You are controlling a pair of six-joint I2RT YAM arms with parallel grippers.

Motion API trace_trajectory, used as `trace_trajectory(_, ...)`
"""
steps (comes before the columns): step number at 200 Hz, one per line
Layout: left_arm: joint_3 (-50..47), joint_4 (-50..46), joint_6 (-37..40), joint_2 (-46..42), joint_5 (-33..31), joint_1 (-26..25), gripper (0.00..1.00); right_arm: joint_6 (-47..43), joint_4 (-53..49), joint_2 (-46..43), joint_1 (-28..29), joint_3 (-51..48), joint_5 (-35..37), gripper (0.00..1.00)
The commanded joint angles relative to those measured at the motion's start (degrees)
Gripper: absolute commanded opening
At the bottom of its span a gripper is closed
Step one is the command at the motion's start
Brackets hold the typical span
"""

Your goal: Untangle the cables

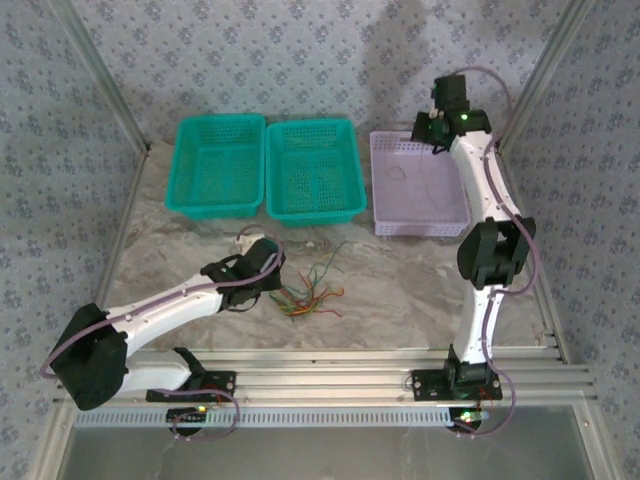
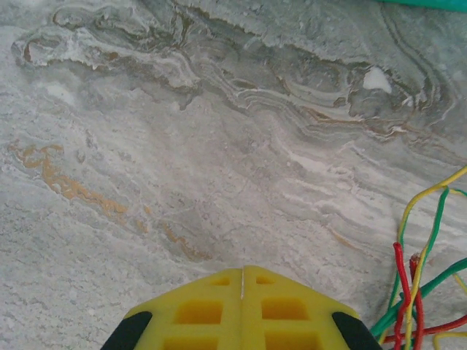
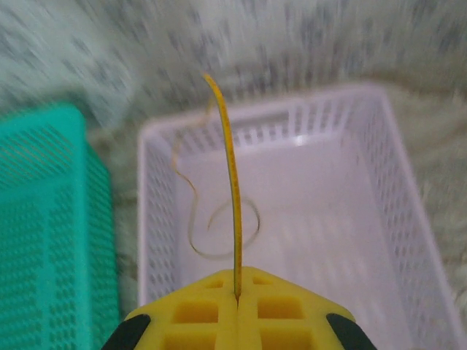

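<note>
My right gripper [image 3: 239, 281] clamps a yellow cable [image 3: 230, 182] over the lilac basket [image 1: 440, 205], upper right, I think to drop it; left gripper [image 2: 242, 275] is closed, empty.

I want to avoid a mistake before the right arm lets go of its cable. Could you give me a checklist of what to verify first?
1. The right gripper is shut on the yellow cable: ok.
2. The yellow cable is over the lavender basket: ok.
3. The yellow cable's free end is inside the basket walls: cannot tell, the far end is blurred.
4. The basket has room, with one thin cable looped on its floor: ok.
5. The left gripper is shut and holding nothing: ok.
6. The tangled cables are separated: not ok, they lie bunched together.
</note>
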Motion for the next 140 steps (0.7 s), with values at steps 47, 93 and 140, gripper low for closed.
trace_trajectory(47, 4.1, -1.2, -0.3, -1.4, -0.4, -0.7, 0.0, 1.9, 9.6, -6.8, 0.9, -15.4, -3.3, 0.34)
trace_trajectory(93, 5.4, -0.6, -0.9, -2.3, 0.8, -0.7, 0.0, 1.2, 19.4, -24.0, 3.2, -29.3, -6.1, 0.64)
trace_trajectory(140, 7.8, 1.0, -3.1, -2.3, 4.3, -0.7, 0.0, 2.2, 26.4, -39.5, 8.4, -44.4, -14.7, 0.78)
